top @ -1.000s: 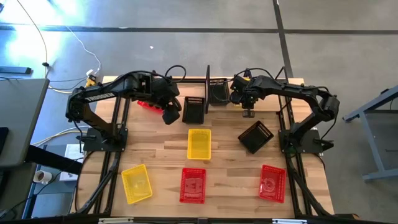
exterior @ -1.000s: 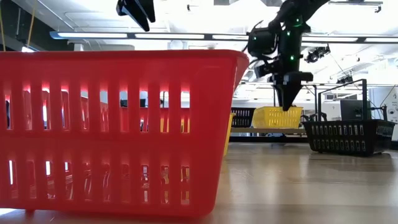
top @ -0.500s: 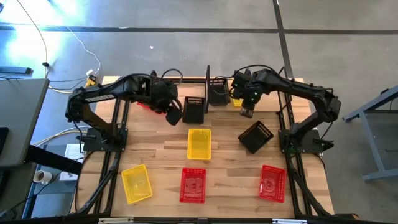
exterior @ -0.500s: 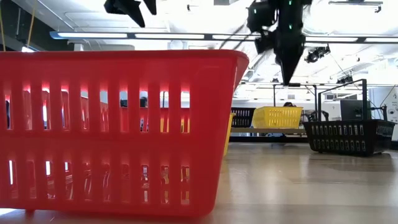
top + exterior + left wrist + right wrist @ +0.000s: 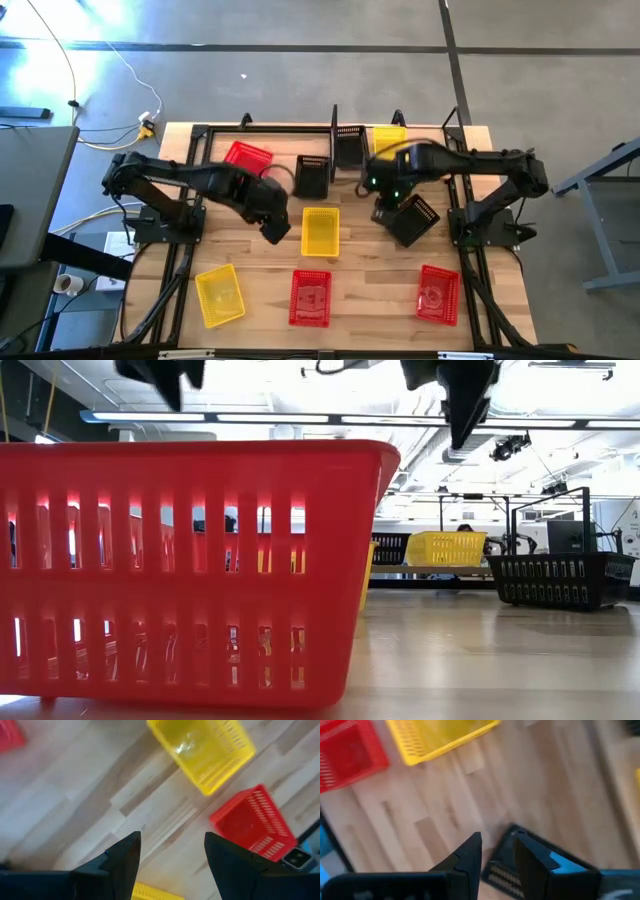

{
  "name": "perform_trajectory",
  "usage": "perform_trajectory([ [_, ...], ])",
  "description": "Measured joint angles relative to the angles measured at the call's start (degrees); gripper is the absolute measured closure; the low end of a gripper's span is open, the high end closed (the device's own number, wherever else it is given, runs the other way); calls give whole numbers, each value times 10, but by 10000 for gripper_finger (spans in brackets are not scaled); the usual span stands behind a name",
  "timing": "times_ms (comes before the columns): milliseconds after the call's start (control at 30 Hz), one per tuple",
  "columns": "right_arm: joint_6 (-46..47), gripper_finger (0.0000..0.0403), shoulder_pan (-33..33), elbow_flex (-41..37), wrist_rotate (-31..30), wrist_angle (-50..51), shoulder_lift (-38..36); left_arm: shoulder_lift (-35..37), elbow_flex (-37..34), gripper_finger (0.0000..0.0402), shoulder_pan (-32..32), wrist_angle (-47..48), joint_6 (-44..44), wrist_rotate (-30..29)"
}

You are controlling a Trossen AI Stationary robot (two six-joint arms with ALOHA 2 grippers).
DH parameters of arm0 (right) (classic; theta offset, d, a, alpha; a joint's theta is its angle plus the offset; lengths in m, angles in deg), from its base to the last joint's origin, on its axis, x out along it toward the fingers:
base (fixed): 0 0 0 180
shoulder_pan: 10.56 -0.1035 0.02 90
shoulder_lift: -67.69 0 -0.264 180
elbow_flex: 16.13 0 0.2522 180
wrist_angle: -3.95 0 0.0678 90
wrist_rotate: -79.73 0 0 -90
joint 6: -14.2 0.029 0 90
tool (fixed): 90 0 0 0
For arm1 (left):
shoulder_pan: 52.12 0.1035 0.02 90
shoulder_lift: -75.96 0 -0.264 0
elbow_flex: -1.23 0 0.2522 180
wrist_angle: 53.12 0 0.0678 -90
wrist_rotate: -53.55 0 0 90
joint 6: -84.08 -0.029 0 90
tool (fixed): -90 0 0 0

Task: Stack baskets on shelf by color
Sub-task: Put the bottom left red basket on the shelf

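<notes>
Baskets lie spread over the wooden desk, and some sit at the shelf along the far edge. At the shelf, a red basket lies toward the left end, a black basket stands near the middle, and a yellow basket sits toward the right end. A second black basket stands on the desk just in front of the shelf.

A yellow centre basket lies mid-desk. A tilted black basket lies to its right. Along the near edge lie a yellow corner basket, a red front basket and a red right basket.

The left hand hangs above the desk just left of the yellow centre basket, jaws about half open and empty; its wrist view shows both dark fingers over bare wood.

The right hand hangs at the far-left edge of the tilted black basket. Its jaws stand at a narrow gap and grip nothing; its fingers show above that basket's rim.

In the low view, the red front basket fills the foreground.
</notes>
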Motion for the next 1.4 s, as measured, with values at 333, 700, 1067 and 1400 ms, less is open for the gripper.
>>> perform_trajectory([
  [333,117,304,-135,0,-43,-81,0,0,-85,192,-91,-78,165,-23],
  [700,133,304,-201,0,-74,-189,0,-30,-133,192,-152,-239,283,-50],
  [1067,116,304,-237,0,-92,-204,0,-121,-133,192,-169,-315,343,-46],
  [1400,116,304,-256,0,-92,-211,0,-189,-133,192,-170,-354,371,-23],
])
